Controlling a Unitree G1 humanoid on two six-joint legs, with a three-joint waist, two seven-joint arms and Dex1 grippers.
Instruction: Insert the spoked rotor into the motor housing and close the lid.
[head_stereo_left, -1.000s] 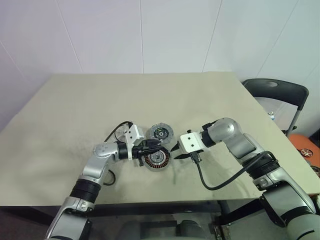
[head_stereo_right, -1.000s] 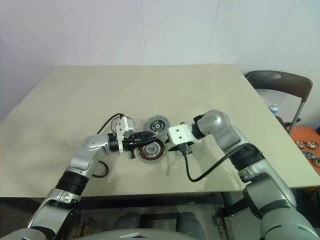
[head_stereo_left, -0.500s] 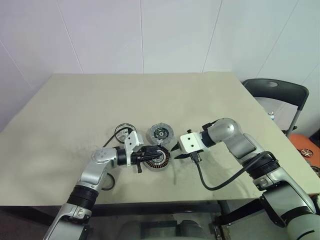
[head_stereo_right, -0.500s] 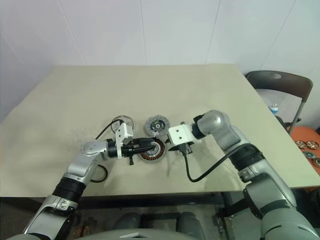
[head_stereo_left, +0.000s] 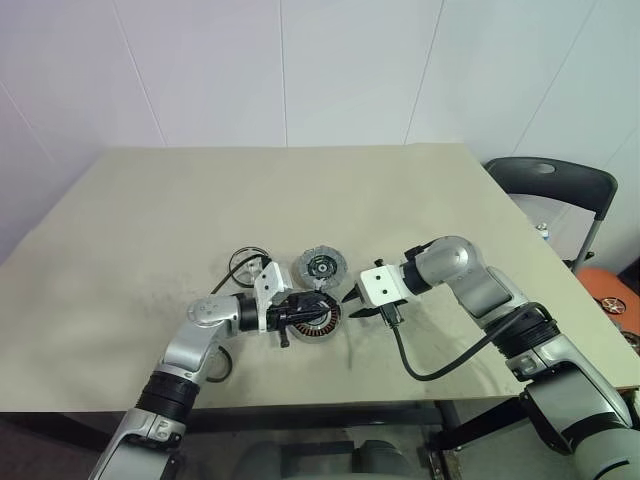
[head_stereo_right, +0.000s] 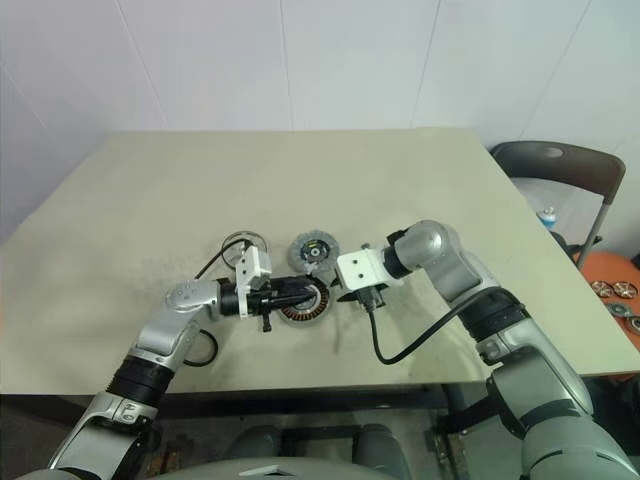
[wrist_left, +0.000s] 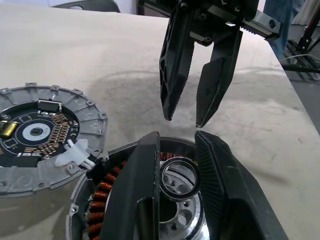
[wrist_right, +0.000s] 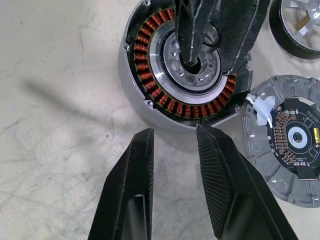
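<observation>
We see the short round drum of the motor housing (wrist_right: 150, 75), silvery outside with a ring of copper-coloured windings inside, lying open side up on the beige table (head_stereo_left: 150, 200), just below the centre of the head view.

The left gripper (wrist_left: 176, 136) reaches in level from the left of that view, over the housing. Its two black fingers (wrist_left: 140, 190) are set narrow on either side of a small dark-rimmed ring (wrist_left: 180, 177) at the middle of the drum, and they look to touch it on both sides. We cannot tell whether this ring is a loose piece or the housing's own hub.

The right gripper (wrist_right: 173, 131) hangs just to the right of the housing in the head view, tilted downward toward it. Its fingers are a little apart with nothing between them, and their tips are close to the drum's outer wall without touching it.

The flat round grey lid (wrist_right: 287, 135) has a ribbed rim and a dark centre carrying a small circuit board. It lies flat on the table right beside the housing, just above it in the head view.

The spoked rotor (wrist_right: 299, 15), a shiny silver wheel inside a thin dark rim, lies on the table to the left of the lid in the head view. It is up and to the left of the housing and apart from both grippers.
</observation>
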